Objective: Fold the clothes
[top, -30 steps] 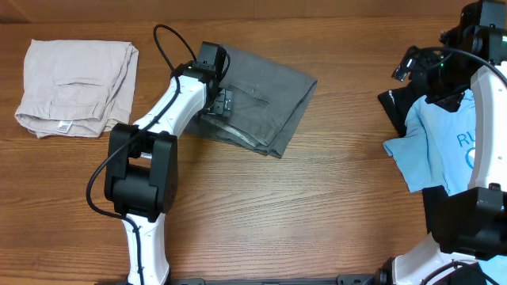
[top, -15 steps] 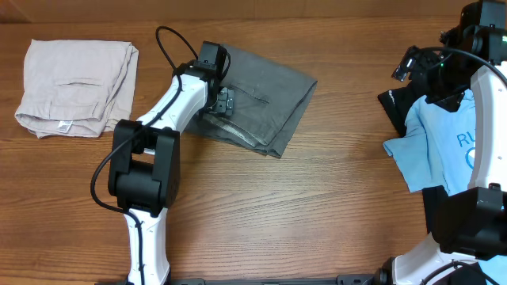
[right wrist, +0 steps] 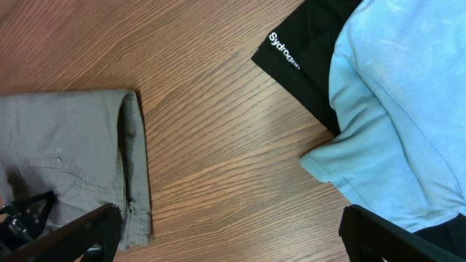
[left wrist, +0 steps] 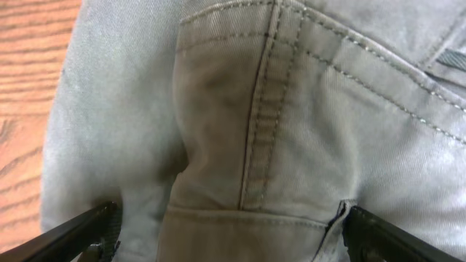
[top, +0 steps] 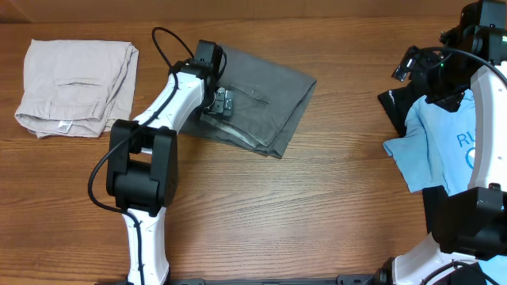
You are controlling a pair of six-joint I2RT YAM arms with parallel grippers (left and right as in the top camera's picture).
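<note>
Wide bare table [top: 341,198] lay between the grey shorts [top: 269,87] and the blue T-shirt [top: 440,146]. The left arm [top: 170,99] crossed the left edge of the grey shorts. The beige shorts [top: 75,79] occupied the far-left corner.

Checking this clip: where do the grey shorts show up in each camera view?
Overhead: shorts lie upper centre, folded.
Left wrist: shorts fill nearly the whole frame.
Right wrist: shorts at the left edge, lower half.
Shared landmark: the wood table, seen at left and centre.
</note>
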